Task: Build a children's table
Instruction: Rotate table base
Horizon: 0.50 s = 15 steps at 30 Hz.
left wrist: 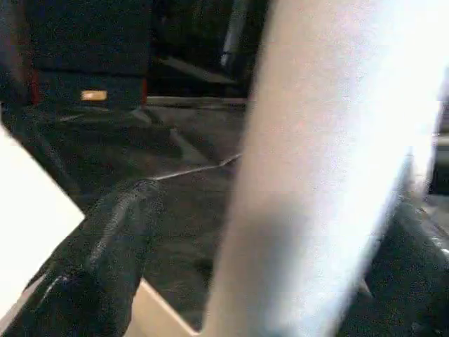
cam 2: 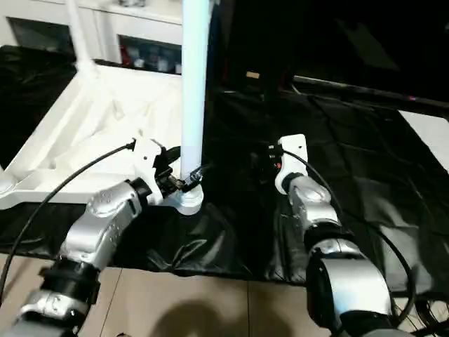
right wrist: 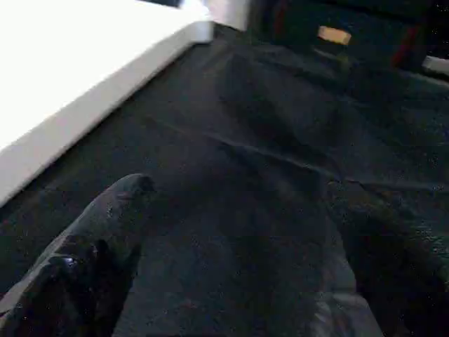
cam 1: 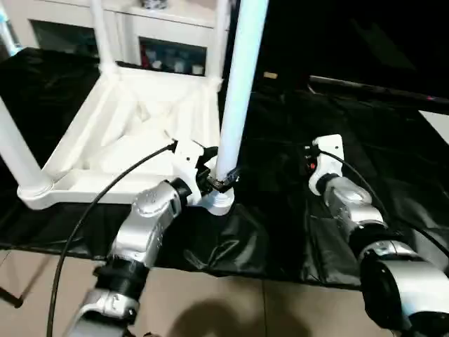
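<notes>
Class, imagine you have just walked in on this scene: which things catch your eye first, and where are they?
The white upturned tabletop lies ribbed side up on the black-draped table. A tall white leg stands in its near corner socket, with the left end effector open around the leg's base. The right end effector hovers open over the black cloth beside it.

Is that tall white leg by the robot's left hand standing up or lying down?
Standing upright: the leg rises from the tabletop's near corner socket, with the left gripper around its base.
</notes>
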{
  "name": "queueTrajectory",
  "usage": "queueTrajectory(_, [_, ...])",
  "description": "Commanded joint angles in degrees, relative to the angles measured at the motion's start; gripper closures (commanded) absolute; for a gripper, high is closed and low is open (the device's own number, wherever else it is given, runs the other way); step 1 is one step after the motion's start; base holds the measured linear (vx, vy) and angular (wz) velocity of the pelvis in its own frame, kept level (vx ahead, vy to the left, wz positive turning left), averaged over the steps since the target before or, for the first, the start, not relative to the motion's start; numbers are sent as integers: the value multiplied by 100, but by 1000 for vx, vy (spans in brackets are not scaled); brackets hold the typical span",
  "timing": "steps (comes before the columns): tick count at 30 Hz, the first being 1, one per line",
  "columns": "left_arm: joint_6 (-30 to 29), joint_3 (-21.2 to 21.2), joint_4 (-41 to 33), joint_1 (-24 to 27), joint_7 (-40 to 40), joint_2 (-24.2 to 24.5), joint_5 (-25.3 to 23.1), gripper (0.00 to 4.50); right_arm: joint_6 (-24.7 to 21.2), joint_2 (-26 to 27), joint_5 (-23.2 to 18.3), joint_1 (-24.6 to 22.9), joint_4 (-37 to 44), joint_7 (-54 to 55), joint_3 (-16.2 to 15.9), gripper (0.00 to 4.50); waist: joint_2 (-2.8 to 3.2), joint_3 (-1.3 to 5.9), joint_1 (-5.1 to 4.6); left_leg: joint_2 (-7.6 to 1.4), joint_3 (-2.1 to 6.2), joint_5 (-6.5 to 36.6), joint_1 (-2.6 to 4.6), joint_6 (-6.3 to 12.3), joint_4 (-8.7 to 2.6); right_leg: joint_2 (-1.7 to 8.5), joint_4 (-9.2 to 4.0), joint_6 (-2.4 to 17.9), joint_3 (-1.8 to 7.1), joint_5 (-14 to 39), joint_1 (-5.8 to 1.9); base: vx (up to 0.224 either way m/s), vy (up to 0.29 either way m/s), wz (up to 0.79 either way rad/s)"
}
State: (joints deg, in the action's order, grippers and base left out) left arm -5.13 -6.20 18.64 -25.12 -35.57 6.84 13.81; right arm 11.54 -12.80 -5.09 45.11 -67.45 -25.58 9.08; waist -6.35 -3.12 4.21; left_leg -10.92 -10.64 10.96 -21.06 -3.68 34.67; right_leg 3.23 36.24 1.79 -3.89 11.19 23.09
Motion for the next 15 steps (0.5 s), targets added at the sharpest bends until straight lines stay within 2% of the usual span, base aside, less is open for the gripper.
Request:
queueTrajectory(1, [-191,-152,-404,157,-13,88,-31,0,-10,-78,-80,-189,372,-229,-69,15,139,399,29,-304,86,565,76,253,-372,504,-339,1308,310,85,-309,0,0,0])
queueTrajectory(2, [-207,-157,-438,181,-3,103,-37,0,-14,-75,-83,-208,405,-251,-77,15,121,398,29,-308,85,566,75,262,-368,503,-324,1320,312,27,-312,0,0,0])
queueTrajectory(3, [-388,-109,-823,427,139,257,-74,0,-69,-42,-93,-414,772,-337,-157,15,199,393,37,-311,86,586,83,273,-373,504,-317,1356,321,-71,-318,0,0,0])
queueTrajectory(5, [-447,-30,-1053,582,225,326,-66,0,-126,-17,-110,-539,1001,-337,-187,15,164,384,31,-309,79,630,77,272,-382,500,-338,1339,322,-13,-327,0,0,0])
queueTrajectory(6, [-542,104,-1502,882,345,442,-83,0,-259,28,-143,-780,1464,-283,-210,15,209,384,35,-305,84,652,85,254,-384,496,-332,1335,323,23,-327,0,0,0])
queueTrajectory(7, [-565,139,-1654,988,361,473,-82,0,-311,46,-157,-867,1631,-254,-210,15,188,367,20,-314,80,722,78,226,-396,491,-360,1290,328,143,-324,0,0,0])
queueTrajectory(8, [-579,216,-2020,1255,405,550,-125,0,-435,91,-175,-1106,2074,-205,-227,15,203,352,29,-309,78,871,97,186,-409,480,-394,1227,328,394,-308,0,0,0])
queueTrajectory(9, [-574,242,-2146,1350,426,575,-146,0,-478,105,-178,-1198,2240,-194,-240,15,247,338,29,-320,89,971,88,138,-425,490,-402,1184,332,520,-309,0,0,0])
queueTrajectory(10, [-571,322,-2503,1640,462,648,-146,0,-617,151,-177,-1491,2756,-170,-301,15,258,317,18,-320,96,1137,99,63,-448,469,-445,1065,330,795,-292,0,0,0])
queueTrajectory(11, [-597,345,-2623,1735,478,676,-135,0,-690,168,-171,-1596,2948,-175,-324,15,304,315,15,-324,103,1276,106,4,-459,471,-458,992,335,950,-276,0,0,0])
queueTrajectory(12, [-587,376,-2703,1815,501,688,-136,0,-739,178,-150,-1680,3091,-170,-356,15,280,308,0,-318,98,1345,112,-12,-470,451,-489,945,331,1051,-265,0,0,0])
queueTrajectory(13, [-575,398,-2752,1868,517,693,-137,0,-767,184,-134,-1733,3180,-165,-379,15,268,293,-10,-293,95,1539,123,-39,-470,444,-525,862,335,1415,-233,0,0,0])
queueTrajectory(14, [-809,512,-2980,2109,755,722,-162,0,-1039,218,-82,-1978,3631,-86,-463,15,325,289,2,-293,101,1572,133,-70,-471,442,-522,839,341,1476,-226,0,0,0])
queueTrajectory(15, [-892,545,-3026,2166,851,726,-199,0,-1140,226,-71,-2039,3747,-57,-483,15,305,283,-5,-307,97,1597,121,-83,-475,438,-528,811,349,1467,-230,0,0,0])
